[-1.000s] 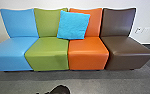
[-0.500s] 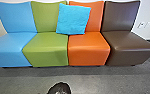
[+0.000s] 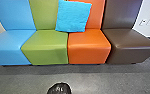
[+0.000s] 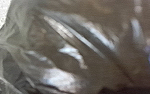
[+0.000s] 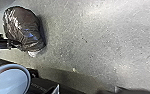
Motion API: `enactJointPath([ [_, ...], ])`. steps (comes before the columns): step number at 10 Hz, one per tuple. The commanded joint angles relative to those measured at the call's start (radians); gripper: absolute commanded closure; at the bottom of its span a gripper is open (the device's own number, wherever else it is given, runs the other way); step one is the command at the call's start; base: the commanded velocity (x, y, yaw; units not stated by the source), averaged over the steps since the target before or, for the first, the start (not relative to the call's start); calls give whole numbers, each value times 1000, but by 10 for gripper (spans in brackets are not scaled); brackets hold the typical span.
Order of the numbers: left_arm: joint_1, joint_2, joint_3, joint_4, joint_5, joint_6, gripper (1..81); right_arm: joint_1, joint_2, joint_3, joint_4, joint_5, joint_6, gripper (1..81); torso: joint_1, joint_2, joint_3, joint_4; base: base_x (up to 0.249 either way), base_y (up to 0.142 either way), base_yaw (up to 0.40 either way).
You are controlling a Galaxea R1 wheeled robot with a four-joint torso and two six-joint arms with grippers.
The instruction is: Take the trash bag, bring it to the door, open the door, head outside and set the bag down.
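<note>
My left gripper reaches up to the side of the dark, shiny trash bag in the right wrist view. Their dark parts meet there, and I cannot tell whether the bag is gripped. Wrinkled, translucent plastic of the trash bag lies very close to the left wrist camera, with bright glints across it. A dark rounded shape, apparently the top of the bag, stands at the bottom of the head view.
Four joined seats stand against the wall: blue, green, orange and brown. A turquoise cushion leans on the green and orange backs. Grey floor lies before them.
The head camera has tilted or moved downward, so the seats sit higher and slightly larger. More of the dark rounded shape shows at the bottom than at first.
</note>
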Motion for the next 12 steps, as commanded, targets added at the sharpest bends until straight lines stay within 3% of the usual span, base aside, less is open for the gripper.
enactJointPath([
  [1, -1, 25, -38, 54, -193, 41, 10, 80, -57, 15, 27, -66, 2, 10, 0, 0, 0, 0, 0, 0, 0],
  [4, 7, 94, -140, 94, -190, 42, 10, 79, -56, 20, 28, -66, 2, 10, 0, 0, 0, 0, 0, 0, 0],
  [7, 16, 102, -156, 103, -186, 42, 10, 62, -54, 18, 28, -65, 2, 10, 0, 0, 0, 0, 0, 0, 0],
  [8, 16, 102, -156, 103, -183, 44, 811, 59, -54, 17, 30, -64, 2, 10, 0, 0, 0, 0, 0, 0, 0],
  [12, 27, 106, -155, 99, -150, 42, 811, 59, -56, 14, 28, -64, 0, 10, 0, 0, 0, 0, 0, 0, 0],
])
